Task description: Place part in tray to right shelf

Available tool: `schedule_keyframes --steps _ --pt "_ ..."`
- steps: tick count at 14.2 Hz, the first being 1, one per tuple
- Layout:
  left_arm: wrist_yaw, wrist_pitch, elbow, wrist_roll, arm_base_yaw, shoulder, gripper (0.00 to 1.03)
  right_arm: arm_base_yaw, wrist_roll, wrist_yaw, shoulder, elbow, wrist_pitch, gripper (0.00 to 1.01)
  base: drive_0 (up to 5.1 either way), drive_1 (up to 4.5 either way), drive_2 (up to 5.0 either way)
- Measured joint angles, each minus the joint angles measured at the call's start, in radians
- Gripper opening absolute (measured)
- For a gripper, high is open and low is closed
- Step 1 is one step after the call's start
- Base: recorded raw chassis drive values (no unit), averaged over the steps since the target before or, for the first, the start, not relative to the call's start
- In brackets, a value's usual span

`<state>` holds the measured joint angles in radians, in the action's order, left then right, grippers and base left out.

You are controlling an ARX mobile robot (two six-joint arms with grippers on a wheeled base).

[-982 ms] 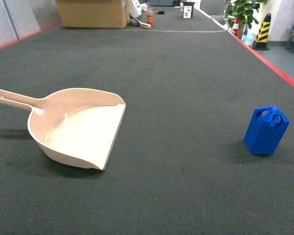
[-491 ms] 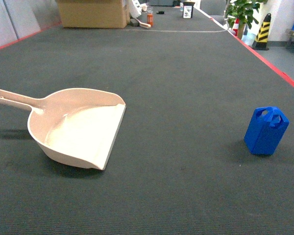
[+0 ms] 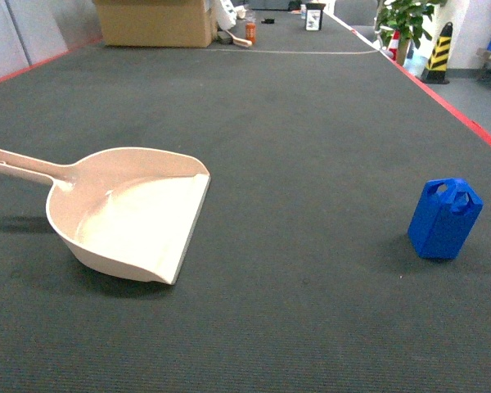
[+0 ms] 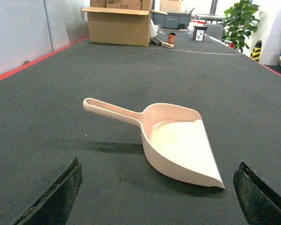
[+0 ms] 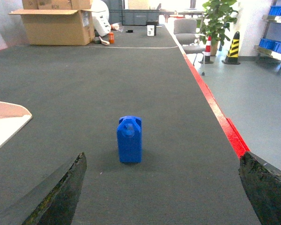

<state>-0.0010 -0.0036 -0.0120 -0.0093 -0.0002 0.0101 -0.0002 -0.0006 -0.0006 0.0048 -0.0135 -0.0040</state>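
Pre-grasp stage. Part upright on mat, well apart from tray. Right gripper fingers spread, empty; left gripper likewise. Next: right descends, straddles part.

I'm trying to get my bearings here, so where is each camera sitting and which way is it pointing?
Head: high on the robot, slanting down at the dark mat, scoop left, blue block right; no arm shows.
Left wrist: low behind the open left gripper, facing the scoop.
Right wrist: low behind the open right gripper, facing the block.
All three share the far cardboard box.
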Motion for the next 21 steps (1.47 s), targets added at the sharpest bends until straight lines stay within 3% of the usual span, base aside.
schedule_keyframes --steps 21 --pt "0.000 0.000 0.000 0.000 0.000 0.000 0.98 0.000 0.000 0.000 0.000 0.000 0.000 0.98 0.0 0.00 0.0"
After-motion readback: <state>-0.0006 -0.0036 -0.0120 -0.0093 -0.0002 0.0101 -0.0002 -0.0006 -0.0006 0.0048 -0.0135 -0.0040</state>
